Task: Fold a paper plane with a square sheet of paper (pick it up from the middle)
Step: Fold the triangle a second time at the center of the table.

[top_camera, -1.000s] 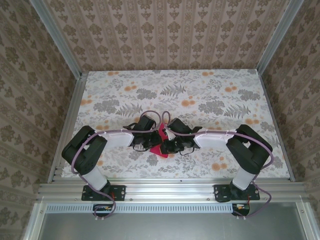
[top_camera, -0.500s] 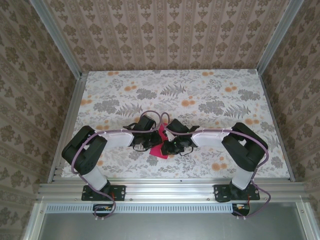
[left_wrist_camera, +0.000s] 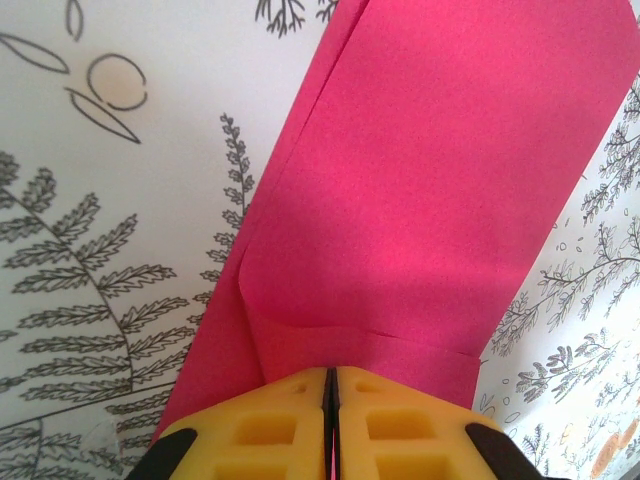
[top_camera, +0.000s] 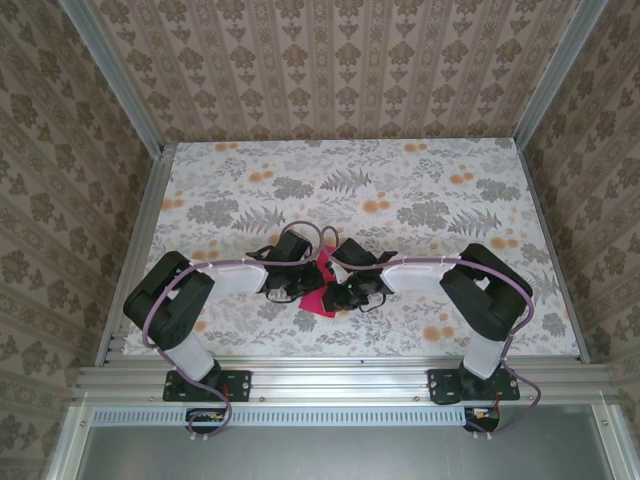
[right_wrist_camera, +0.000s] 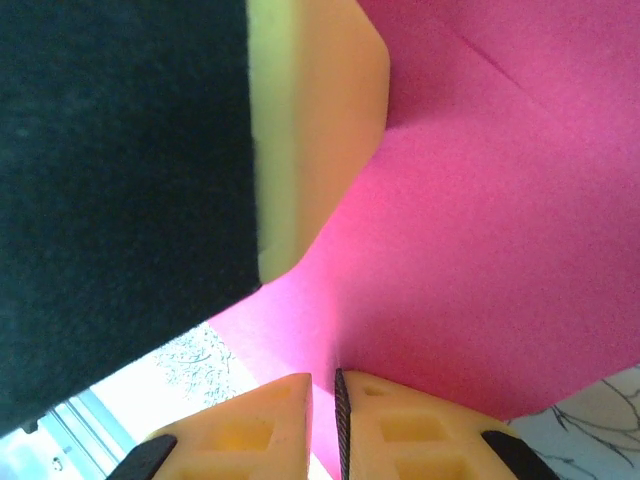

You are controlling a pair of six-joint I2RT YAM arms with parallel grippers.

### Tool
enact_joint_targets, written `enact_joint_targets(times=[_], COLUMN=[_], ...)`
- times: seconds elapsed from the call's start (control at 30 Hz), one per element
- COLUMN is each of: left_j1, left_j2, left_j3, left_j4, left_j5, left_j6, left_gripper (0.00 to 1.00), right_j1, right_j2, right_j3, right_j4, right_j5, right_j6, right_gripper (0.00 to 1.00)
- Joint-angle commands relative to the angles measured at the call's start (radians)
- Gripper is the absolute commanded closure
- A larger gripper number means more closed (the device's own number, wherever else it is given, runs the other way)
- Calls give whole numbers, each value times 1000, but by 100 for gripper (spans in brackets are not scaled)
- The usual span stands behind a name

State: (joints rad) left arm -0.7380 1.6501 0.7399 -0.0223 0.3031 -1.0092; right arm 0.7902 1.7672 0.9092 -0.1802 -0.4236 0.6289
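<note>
Sheet of paper [top_camera: 316, 300] by the near edge of the table [top_camera: 400, 180], between left gripper [top_camera: 299, 284] and right gripper [top_camera: 339, 291], both touching it.

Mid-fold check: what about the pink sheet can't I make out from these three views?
Top external: both arms cover most of the sheet; its folds are too small to read.
Left wrist: the frame's top edge cuts off its far end; the left gripper hides its near edge.
Right wrist: a blurred black-and-yellow finger blocks the view's left half.
</note>
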Motion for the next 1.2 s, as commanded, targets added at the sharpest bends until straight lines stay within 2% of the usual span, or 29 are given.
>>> enact_joint_targets(times=[0.0,0.3,0.63,0.9,1.17], left_j1=[0,1,1,0,1], left_j2=[19,22,23,15,17], left_j3=[-15,-13,-11,-16,-13], left_j4=[-93,-93,-96,-99,-99], left_j5=[-42,-43,-42,-42,-42], left_j6=[30,30,32,32,32], left_gripper=[89,89,89,89,89], right_j1=[5,6,7,8,8], right_j2=[-58,-9,5,-71,-8], right_j3=[3,-37,-56,-55,-85], right_j4=[-53,-55,-96,-55,-21], right_j5=[-20,-34,10,-51,-67], right_j6=[8,19,11,38,54], right_gripper=[84,85,85,85,86])
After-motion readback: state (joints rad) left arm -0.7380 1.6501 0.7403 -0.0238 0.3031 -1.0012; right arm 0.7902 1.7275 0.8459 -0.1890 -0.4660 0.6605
